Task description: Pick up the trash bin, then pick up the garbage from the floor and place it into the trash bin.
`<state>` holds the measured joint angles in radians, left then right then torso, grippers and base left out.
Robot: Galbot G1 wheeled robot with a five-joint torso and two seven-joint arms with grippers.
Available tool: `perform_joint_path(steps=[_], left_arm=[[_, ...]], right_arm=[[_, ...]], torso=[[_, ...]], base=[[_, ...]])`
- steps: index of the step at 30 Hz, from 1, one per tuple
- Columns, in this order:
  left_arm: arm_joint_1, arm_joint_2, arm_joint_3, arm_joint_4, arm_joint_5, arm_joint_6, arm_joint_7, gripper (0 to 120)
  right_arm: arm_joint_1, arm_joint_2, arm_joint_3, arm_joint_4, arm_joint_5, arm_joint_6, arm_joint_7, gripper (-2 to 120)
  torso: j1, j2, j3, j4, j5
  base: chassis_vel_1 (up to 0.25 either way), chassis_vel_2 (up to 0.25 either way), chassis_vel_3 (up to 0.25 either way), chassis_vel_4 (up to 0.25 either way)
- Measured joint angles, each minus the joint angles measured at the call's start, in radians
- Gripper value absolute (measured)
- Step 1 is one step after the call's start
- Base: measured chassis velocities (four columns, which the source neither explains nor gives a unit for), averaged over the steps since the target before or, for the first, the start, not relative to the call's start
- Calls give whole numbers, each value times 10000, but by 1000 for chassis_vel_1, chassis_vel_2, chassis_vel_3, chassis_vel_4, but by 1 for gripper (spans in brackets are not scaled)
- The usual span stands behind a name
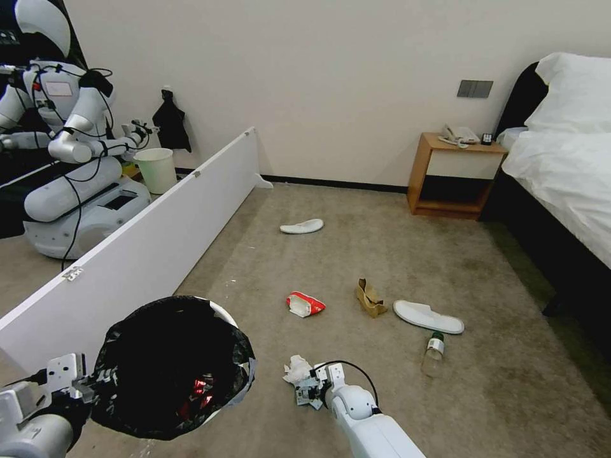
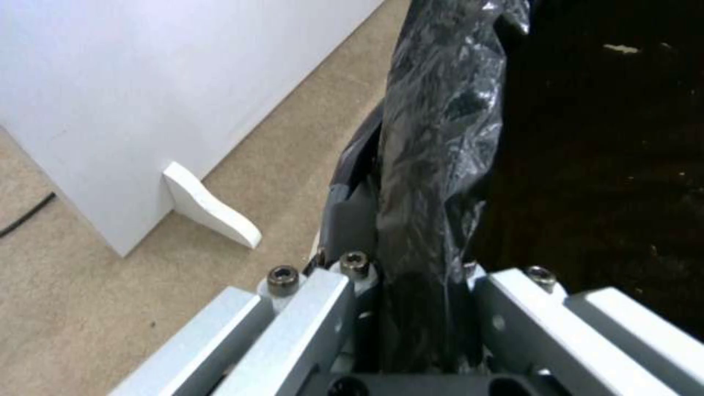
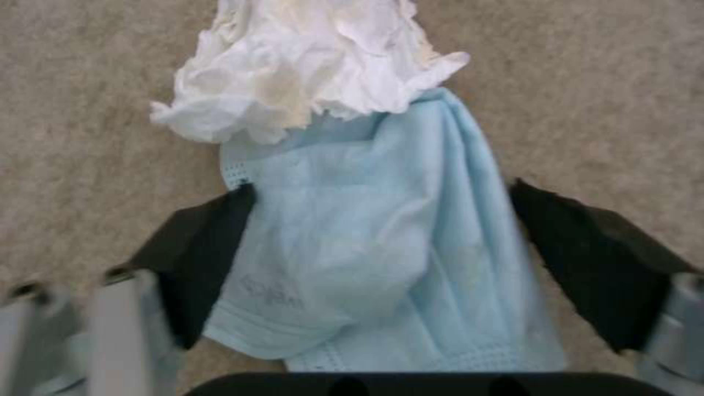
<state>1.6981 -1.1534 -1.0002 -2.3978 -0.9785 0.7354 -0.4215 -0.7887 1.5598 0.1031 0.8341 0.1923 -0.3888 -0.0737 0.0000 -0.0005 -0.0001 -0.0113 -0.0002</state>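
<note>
White glossy arm shells; a black cable loops over the right wrist (image 1: 344, 369). Silver left gripper (image 2: 422, 308) brackets carry dark hex screws; right gripper (image 3: 381, 253) wears black pads.

Trash bin (image 1: 168, 366) front left beside the partition board (image 1: 146, 254), tissue (image 1: 295, 369) just right of it, wrapper (image 1: 304, 304) beyond, bottle (image 1: 433, 353) farther right, nightstand (image 1: 453, 175) at the back wall.

Hotel-style bedroom, made bed (image 1: 566, 159), nightstand (image 1: 453, 175) with phone (image 1: 459, 134), carpet (image 1: 382, 254)
</note>
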Motion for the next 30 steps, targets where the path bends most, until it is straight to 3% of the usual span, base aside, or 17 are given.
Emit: perform_joint_path(steps=[11,13,17,18,22,24,30], left_arm=[[-20,4,18,-1,-3,0,0,3],[-18,6,17,0,-11,0,0,3],[-18,6,14,1,-17,0,5,3],[-18,7,10,6,-17,0,4,3],[-22,7,11,25,-17,0,3,3],[-45,5,30,48,-17,0,3,3],[-85,23,38,71,-26,0,4,3]], right_arm=[[-76,-132,6,141,-34,18,60,51],[-77,-144,-4,155,-32,17,69,39],[-87,-140,-27,168,-19,16,66,33],[-88,-154,-33,184,-6,11,65,22],[-116,-187,-73,242,19,-2,52,13],[-159,-250,-117,325,75,-23,8,0],[-254,-348,-197,482,122,-28,-51,0]], torso=[[0,0,0,-6,-4],[0,0,0,-7,-6],[0,0,1,1,0],[0,0,0,1,1],[0,0,1,6,3],[0,0,2,5,5],[0,-1,2,2,4]], base=[[0,0,0,0],[0,0,0,0],[0,0,0,0],[0,0,0,0],[0,0,0,0],[0,0,0,0],[0,0,0,0]])
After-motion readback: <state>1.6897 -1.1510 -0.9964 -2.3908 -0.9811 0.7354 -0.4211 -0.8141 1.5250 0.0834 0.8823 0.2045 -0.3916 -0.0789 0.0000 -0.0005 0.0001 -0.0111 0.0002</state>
